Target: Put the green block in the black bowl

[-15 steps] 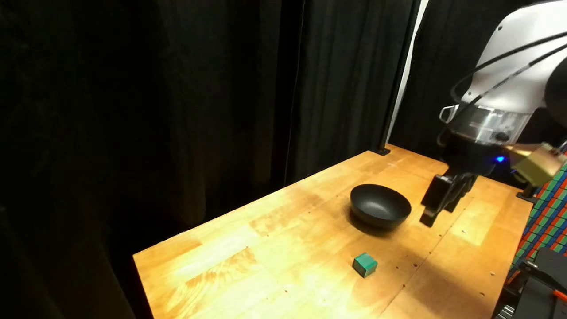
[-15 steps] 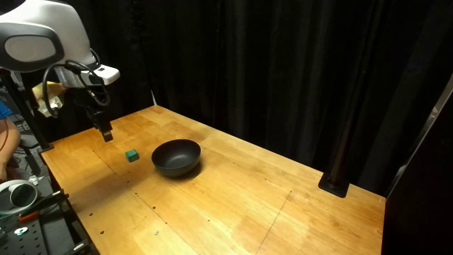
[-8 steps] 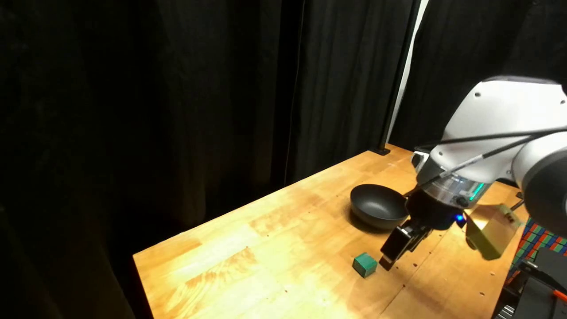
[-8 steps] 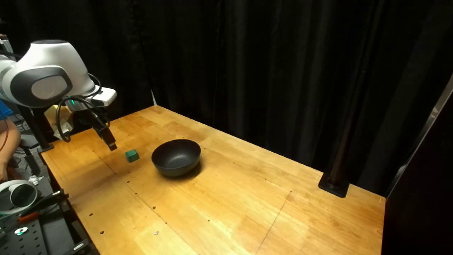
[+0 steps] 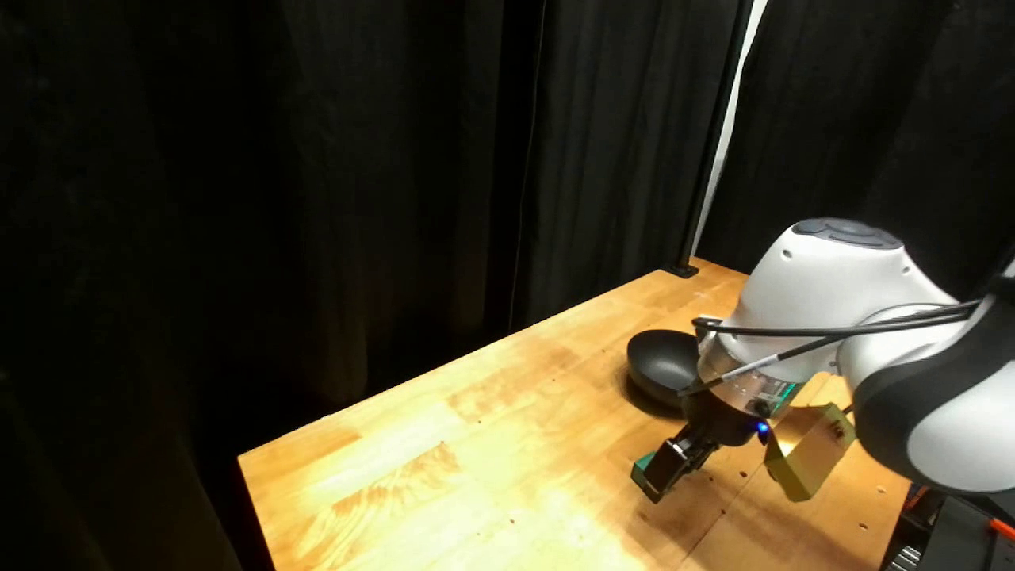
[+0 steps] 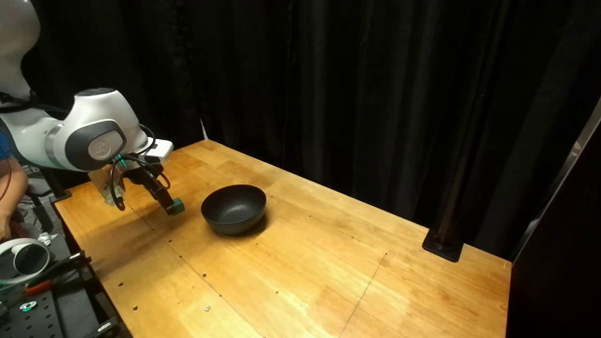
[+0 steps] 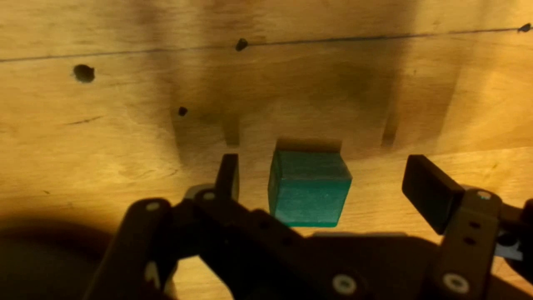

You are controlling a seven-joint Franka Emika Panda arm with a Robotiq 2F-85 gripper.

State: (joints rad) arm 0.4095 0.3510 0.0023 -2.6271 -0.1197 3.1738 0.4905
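Green near-cubic block [image 7: 310,198], opposite sides toward the fingers [image 7: 431,191] of the gripper [image 7: 330,183]

Glare on tbl [image 5: 515,452], bkgd curtains [image 5: 317,206] v. dark

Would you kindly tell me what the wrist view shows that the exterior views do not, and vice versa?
Only the wrist view clearly shows the tool open, with a gap between the green block and each finger. Only the exterior views show the white arm and dark curtains. Shared: green block, tool, wooden table and probably the black bowl, a dark curved shape in the wrist view's corner.
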